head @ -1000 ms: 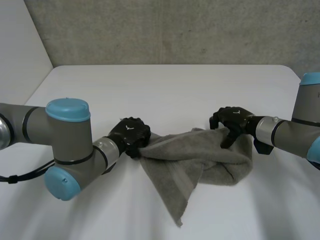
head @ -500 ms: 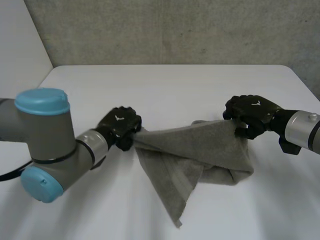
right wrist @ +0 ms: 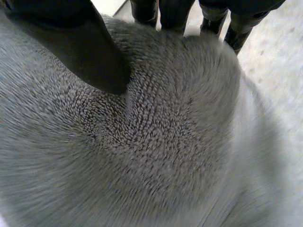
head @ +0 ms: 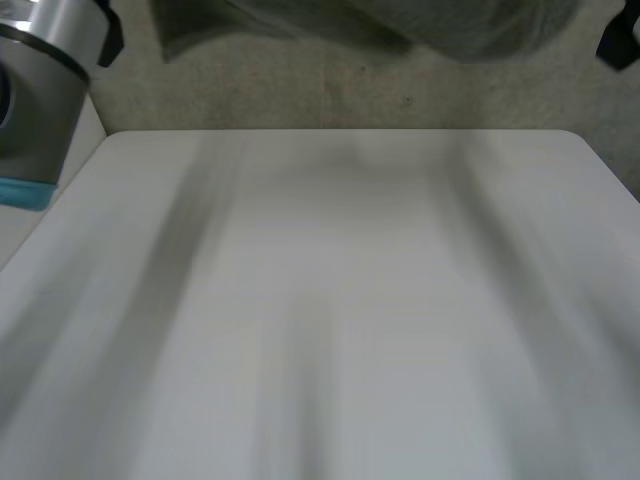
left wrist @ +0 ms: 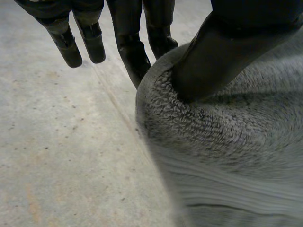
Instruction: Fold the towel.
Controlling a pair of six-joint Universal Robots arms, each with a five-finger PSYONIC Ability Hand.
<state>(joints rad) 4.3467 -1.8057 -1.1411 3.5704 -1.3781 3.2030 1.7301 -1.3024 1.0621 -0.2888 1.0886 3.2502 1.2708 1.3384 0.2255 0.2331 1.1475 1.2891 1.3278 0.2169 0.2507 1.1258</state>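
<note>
I held the towel [head: 440, 25] high above the table [head: 330, 300]. My left hand [left wrist: 222, 52] pinched it near an edge, thumb against fingers; my right hand [right wrist: 75, 38] pinched it likewise. The step called for firm pinches, a taut, level span and an even descent.

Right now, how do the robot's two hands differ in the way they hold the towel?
The left hand pinches the towel at its edge, with some fingers hanging free beside the cloth. The right hand grips further in: cloth spreads under its palm and most fingers sit behind it. Both press a thumb onto the towel, held above the table.
</note>
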